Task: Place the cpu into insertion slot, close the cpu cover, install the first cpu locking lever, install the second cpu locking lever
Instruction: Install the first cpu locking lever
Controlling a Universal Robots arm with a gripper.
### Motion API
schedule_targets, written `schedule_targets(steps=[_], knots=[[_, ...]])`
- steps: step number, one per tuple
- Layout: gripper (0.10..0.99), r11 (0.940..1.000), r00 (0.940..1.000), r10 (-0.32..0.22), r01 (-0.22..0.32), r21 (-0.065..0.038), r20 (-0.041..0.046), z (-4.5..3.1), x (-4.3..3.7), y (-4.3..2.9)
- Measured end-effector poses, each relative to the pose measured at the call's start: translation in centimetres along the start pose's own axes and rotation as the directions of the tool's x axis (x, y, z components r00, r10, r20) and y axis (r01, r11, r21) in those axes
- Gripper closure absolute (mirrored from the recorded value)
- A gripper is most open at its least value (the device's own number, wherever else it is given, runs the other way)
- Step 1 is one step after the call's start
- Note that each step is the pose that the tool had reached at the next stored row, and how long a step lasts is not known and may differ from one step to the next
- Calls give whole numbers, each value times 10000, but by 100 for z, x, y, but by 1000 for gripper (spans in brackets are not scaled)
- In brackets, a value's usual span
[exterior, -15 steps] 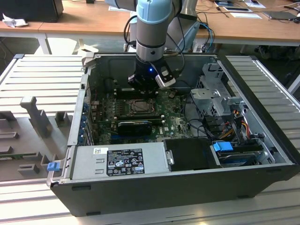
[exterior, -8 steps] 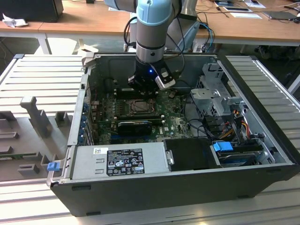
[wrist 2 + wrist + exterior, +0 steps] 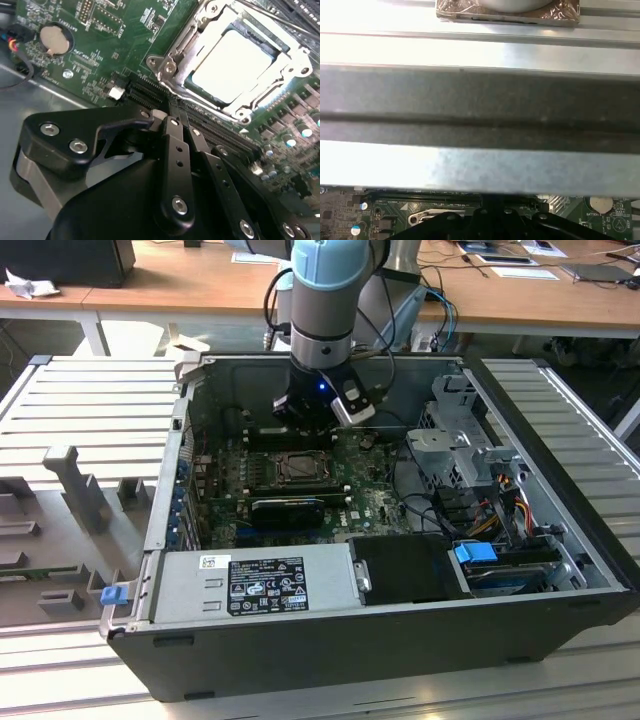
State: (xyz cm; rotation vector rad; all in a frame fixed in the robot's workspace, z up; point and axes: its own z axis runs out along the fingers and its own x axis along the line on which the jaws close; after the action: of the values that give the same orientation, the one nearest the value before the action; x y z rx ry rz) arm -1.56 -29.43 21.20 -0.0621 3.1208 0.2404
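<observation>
The cpu [image 3: 232, 62], a pale square chip, lies flat in the socket on the green motherboard. The cpu cover [image 3: 176, 52], a metal frame, lies down around the chip's edges. In the exterior view the socket [image 3: 300, 468] sits mid-board inside the open computer case. My gripper [image 3: 303, 420] hangs just behind the socket, over the memory slots. In the second wrist view its black fingers [image 3: 173, 131] are pressed together with nothing between them, a short way from the cover's nearest corner. I cannot tell how the locking levers stand.
A long black card [image 3: 288, 508] lies in front of the socket. The power supply [image 3: 262, 585] fills the case's front. Drive cages and cables [image 3: 470, 455] crowd the exterior view's right. A coin battery [image 3: 54, 40] sits on the board. The case wall [image 3: 480, 105] is close by.
</observation>
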Motion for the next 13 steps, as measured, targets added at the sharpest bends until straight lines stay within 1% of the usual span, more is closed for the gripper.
schedule_targets(steps=[2, 13], knots=[[980, 10000, 10000, 1, -1, 23, -1, -29, 0, 5], [980, 10000, 10000, 2, -2, 26, -1, -40, 3, -62]])
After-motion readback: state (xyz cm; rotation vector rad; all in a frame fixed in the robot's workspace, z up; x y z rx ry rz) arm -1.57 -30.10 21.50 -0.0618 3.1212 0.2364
